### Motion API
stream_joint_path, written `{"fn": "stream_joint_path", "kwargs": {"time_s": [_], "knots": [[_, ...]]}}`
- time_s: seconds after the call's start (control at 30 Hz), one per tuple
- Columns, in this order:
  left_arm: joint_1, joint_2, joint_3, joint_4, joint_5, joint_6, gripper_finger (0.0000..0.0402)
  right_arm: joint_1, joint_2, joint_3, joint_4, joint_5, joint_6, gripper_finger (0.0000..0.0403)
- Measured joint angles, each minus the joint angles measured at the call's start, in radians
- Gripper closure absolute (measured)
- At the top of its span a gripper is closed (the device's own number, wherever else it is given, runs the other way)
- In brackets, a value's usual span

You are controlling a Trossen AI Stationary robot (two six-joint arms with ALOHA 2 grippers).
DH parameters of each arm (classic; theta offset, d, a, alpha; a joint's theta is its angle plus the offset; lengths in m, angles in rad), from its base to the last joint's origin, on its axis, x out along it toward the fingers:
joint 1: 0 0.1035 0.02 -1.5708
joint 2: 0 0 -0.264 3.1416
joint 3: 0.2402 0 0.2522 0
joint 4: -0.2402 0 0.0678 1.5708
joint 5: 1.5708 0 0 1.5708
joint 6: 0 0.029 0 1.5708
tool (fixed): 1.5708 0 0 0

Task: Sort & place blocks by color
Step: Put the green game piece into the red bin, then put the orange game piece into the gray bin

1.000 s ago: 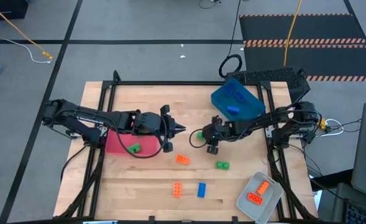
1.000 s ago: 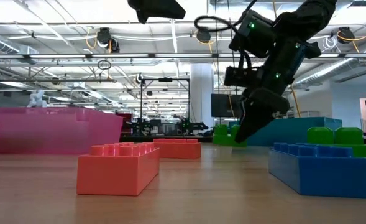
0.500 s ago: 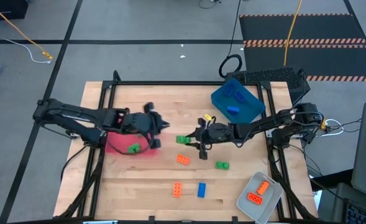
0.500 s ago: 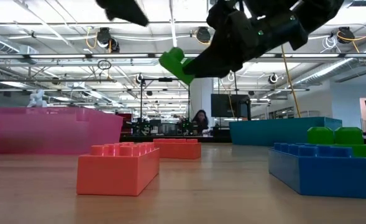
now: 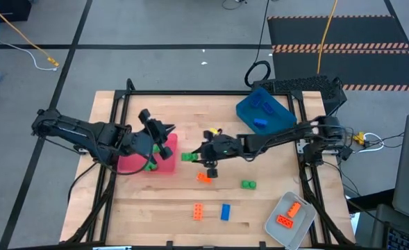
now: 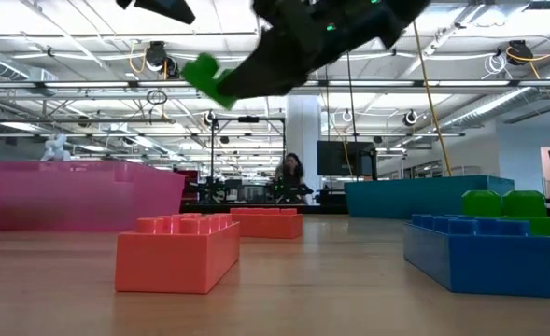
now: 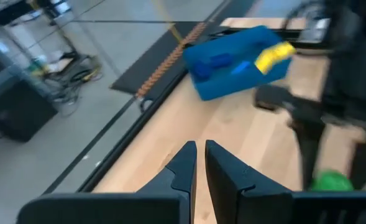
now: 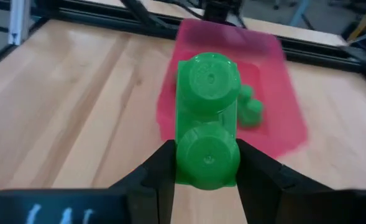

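My right gripper point(image 5: 194, 157) is shut on a green brick point(image 5: 187, 157) and holds it in the air above the table's middle, just right of the red tray point(image 5: 136, 164). The low view shows the brick point(image 6: 211, 78) high above the tabletop. A second green brick point(image 5: 151, 165) lies in the red tray. My left gripper point(image 5: 164, 133) hovers over the red tray's far right corner, shut and empty point(image 7: 200, 163). Loose bricks lie on the table: orange point(image 5: 204, 178), green point(image 5: 248, 185), orange point(image 5: 198, 211) and blue point(image 5: 225, 212). My right gripper pinches the green brick between its two fingers point(image 8: 161, 165) by its two long sides point(image 8: 183, 158), at the end nearer the wrist. The fingers come level from the table's right. The brick sticks out past the fingertips toward the red tray, lifted clear.
A blue tray point(image 5: 280, 119) holding blue bricks stands at the far right. A clear-grey tray point(image 5: 275, 232) with orange bricks sits at the near right corner. A black frame runs along the table's edges.
My right gripper has lifted the green brick off the table and carried it toward the table's left edge, up to the red tray. My left gripper has drawn back toward the left edge, over the red tray.
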Motion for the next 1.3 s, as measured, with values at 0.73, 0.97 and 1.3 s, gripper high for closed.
{"fn": "stream_joint_path", "kwargs": {"time_s": [0.73,0.97,1.3], "knots": [[-0.174,0.015,-0.002,-0.101,-0.294,-0.244,0.0364,-0.086,0.388,0.345,0.112,-0.101,-0.021,0.0280],[-0.175,0.014,-0.002,-0.081,-0.294,-0.236,0.0364,-0.092,0.387,0.345,0.149,-0.099,0.002,0.0195],[-0.175,0.014,-0.002,-0.084,-0.271,-0.228,0.0364,-0.091,0.355,0.341,-0.035,-0.027,-0.058,0.0066]]}}
